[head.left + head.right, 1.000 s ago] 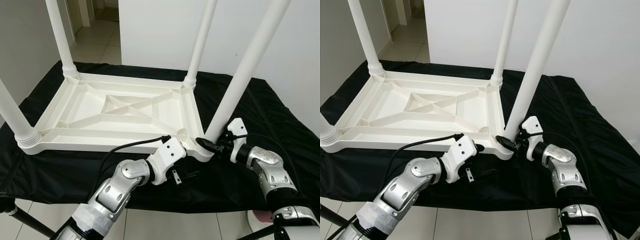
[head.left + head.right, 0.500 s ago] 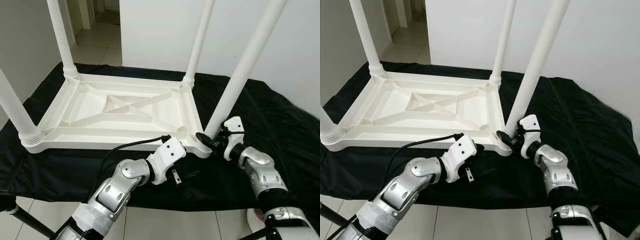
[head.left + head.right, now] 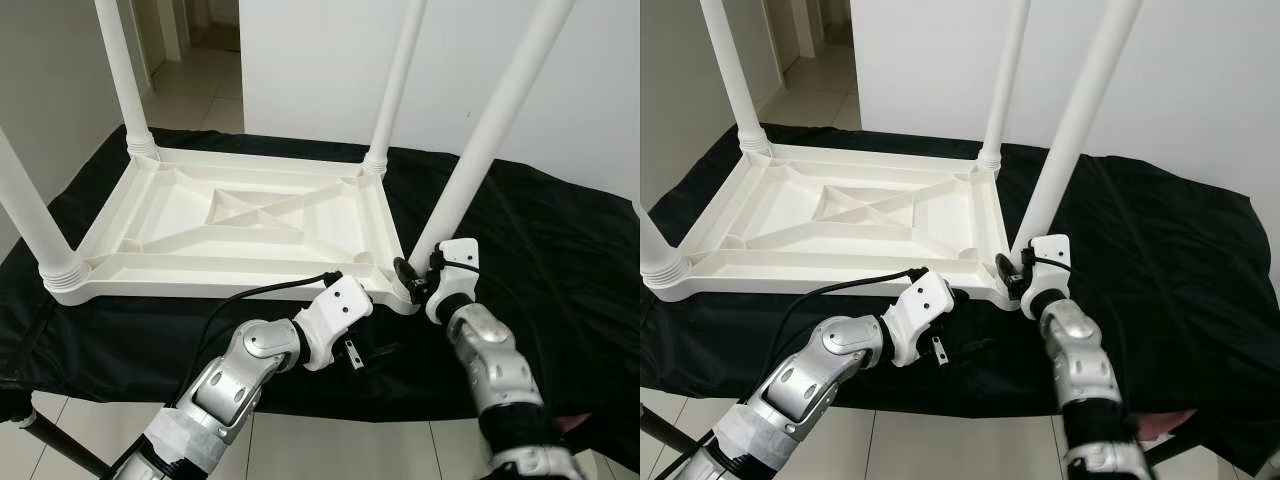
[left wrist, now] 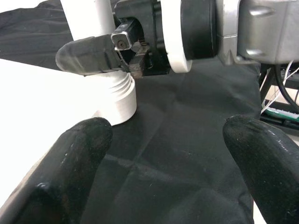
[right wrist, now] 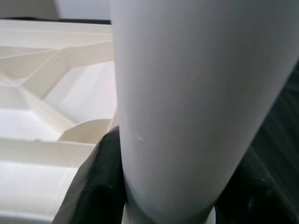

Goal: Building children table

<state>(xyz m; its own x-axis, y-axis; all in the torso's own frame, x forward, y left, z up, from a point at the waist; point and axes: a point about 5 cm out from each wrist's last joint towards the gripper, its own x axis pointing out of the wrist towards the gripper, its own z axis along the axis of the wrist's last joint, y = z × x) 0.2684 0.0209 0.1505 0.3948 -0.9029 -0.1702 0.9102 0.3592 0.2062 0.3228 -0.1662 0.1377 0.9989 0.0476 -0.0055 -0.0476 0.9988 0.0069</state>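
Note:
A white plastic children's table point(image 3: 200, 285) lies upside down on a black cloth, with its legs pointing up. My right gripper point(image 3: 412, 280) is shut on the base of the near right leg point(image 3: 490, 130), just above the threaded collar point(image 4: 114, 95). In the right wrist view the leg point(image 5: 187, 93) sits between the black fingers point(image 5: 96, 186). My left gripper point(image 3: 375, 352) is open and holds nothing. It hovers over the cloth just in front of the same corner, and its fingers point(image 4: 70, 172) point at the leg's base.
The black cloth point(image 3: 560, 250) covers a low stand, and its front edge lies close under my arms. The other legs point(image 3: 120, 70) rise at the far corners and the near left. A white wall stands behind, and a tiled floor point(image 3: 320, 455) lies below.
My right forearm has swung in from the right to a spot nearly under the corner, while its gripper stays on the leg's base. The left arm has not moved.

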